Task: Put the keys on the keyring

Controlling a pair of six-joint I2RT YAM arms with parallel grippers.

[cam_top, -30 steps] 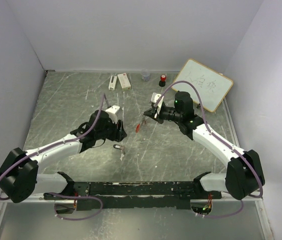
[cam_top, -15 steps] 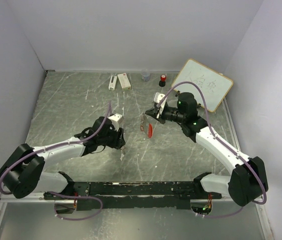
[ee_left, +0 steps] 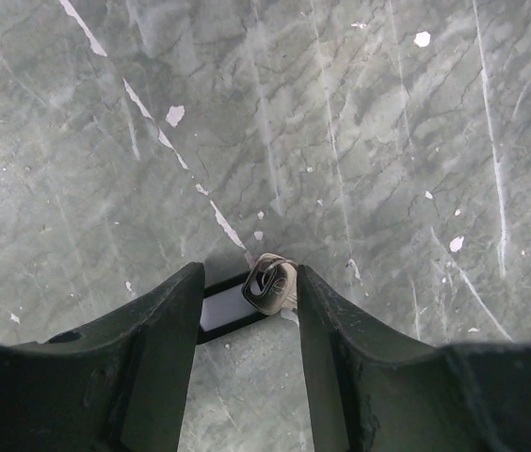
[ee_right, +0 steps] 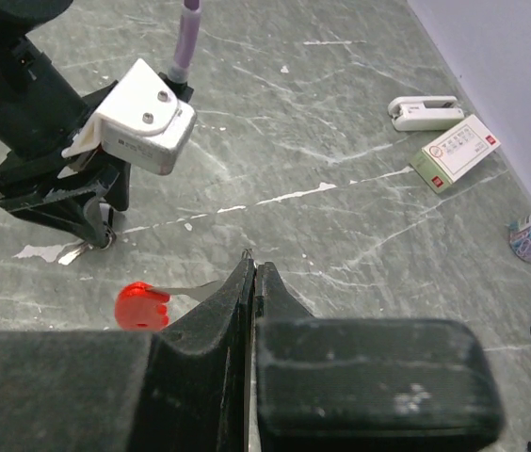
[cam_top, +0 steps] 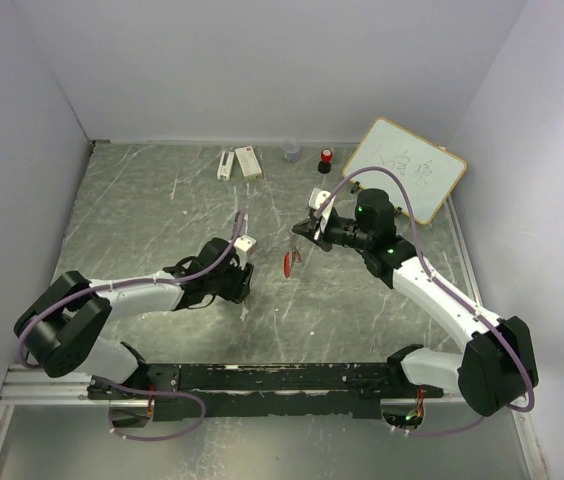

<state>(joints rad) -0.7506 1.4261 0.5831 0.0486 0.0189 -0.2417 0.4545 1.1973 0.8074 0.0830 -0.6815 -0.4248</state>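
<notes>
Out in the middle of the worktop (cam_top: 132, 210), well off every edge, the left end effector (ee_left: 247, 275) sits low with its fingers spread either side of the keyring, which lies flat between them. Just beside it, the right end effector (ee_right: 254, 271) is pinched tight on the silver end of the key (ee_right: 143, 306), whose red head dangles above the surface. The clutter is along the far edge, a small box (cam_top: 248, 161), a red-topped cylinder (cam_top: 325, 159) and a whiteboard (cam_top: 407, 168) in the far right corner, with bare worktop to the left.
</notes>
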